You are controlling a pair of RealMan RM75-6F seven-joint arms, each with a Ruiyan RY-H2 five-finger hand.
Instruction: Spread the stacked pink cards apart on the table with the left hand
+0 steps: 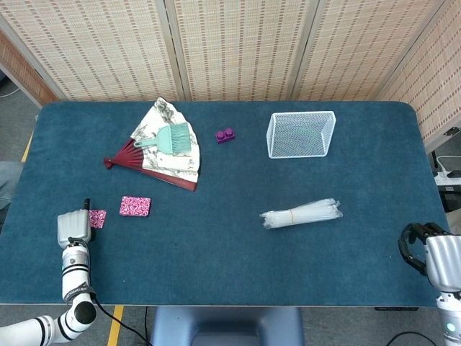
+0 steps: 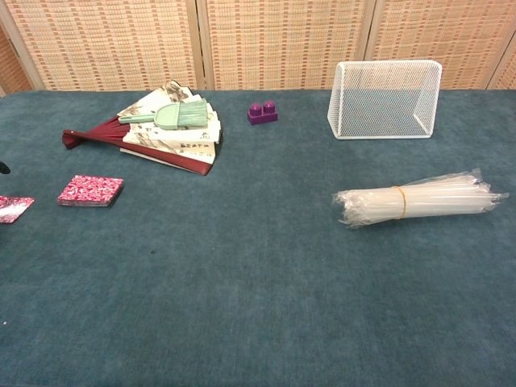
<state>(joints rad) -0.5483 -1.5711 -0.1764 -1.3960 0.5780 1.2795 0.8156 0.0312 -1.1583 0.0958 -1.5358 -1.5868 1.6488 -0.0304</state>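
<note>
A small stack of pink patterned cards (image 1: 135, 206) (image 2: 90, 190) lies left of centre on the blue table (image 1: 230, 252). One single pink card (image 1: 97, 218) (image 2: 14, 208) lies flat to the left of the stack, apart from it. My left hand (image 1: 74, 228) is right beside this card's left end, back of the hand up; its fingers are hidden, so I cannot tell whether it holds the card. A dark fingertip (image 2: 2, 168) shows above the card in the chest view. My right hand (image 1: 431, 249) is held above the table's near right corner, fingers curled in on nothing.
A folding fan (image 1: 162, 155) with a teal brush (image 1: 171, 138) on it lies behind the cards. A purple brick (image 1: 225, 135) and a white wire basket (image 1: 301, 134) stand at the back. A bundle of clear straws (image 1: 300, 213) lies right of centre.
</note>
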